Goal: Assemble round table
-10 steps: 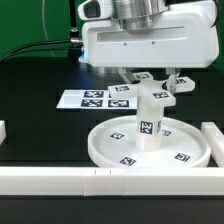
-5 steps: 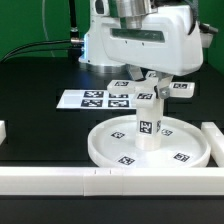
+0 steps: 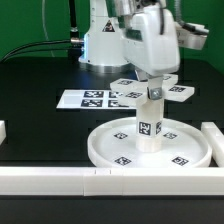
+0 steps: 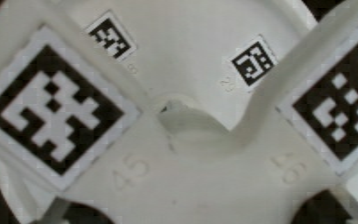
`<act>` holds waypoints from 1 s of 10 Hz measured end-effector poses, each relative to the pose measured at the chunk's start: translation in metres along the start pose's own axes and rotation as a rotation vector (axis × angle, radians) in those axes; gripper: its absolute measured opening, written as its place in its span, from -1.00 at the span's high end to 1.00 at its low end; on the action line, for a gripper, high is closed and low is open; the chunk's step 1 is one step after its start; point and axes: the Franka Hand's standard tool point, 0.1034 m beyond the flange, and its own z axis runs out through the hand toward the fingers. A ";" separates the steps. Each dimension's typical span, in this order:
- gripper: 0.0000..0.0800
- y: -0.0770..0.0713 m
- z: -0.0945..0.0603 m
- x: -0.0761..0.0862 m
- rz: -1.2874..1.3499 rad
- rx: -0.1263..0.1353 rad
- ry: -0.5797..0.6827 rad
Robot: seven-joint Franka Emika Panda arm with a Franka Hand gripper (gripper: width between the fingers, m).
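The large round rimmed disc (image 3: 100, 150) lies on the black table near the front. The short thick post (image 3: 149, 128) stands upright at its middle. The small cross-shaped piece (image 3: 178, 93) sits level on top of the post, its tagged arms pointing to both sides. My gripper (image 3: 152, 85) comes straight down from above and is shut on the middle of the cross-shaped piece. In the wrist view the cross-shaped piece (image 4: 194, 160) fills the picture with its tags, and my fingertips show at the bottom corners.
The marker board (image 3: 90, 99) lies flat behind the disc toward the exterior view's left. A long white rail (image 3: 60, 180) runs along the front, and another (image 3: 213, 135) stands at the right. The arm's white base (image 3: 100, 45) is at the back.
My wrist has turned about its vertical axis over the post, and the cross-shaped piece has turned with it. The disc and post have stayed in place.
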 end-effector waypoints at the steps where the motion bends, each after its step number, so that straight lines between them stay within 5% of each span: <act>1: -0.12 0.000 0.000 0.000 0.090 0.004 0.002; 5: -0.12 -0.001 -0.003 0.000 0.193 0.000 -0.003; 6: -0.50 -0.003 -0.015 -0.002 0.151 -0.021 -0.022; 8: -0.59 -0.009 -0.034 -0.003 0.120 0.010 -0.045; 10: -0.62 -0.011 -0.038 -0.005 0.088 0.018 -0.047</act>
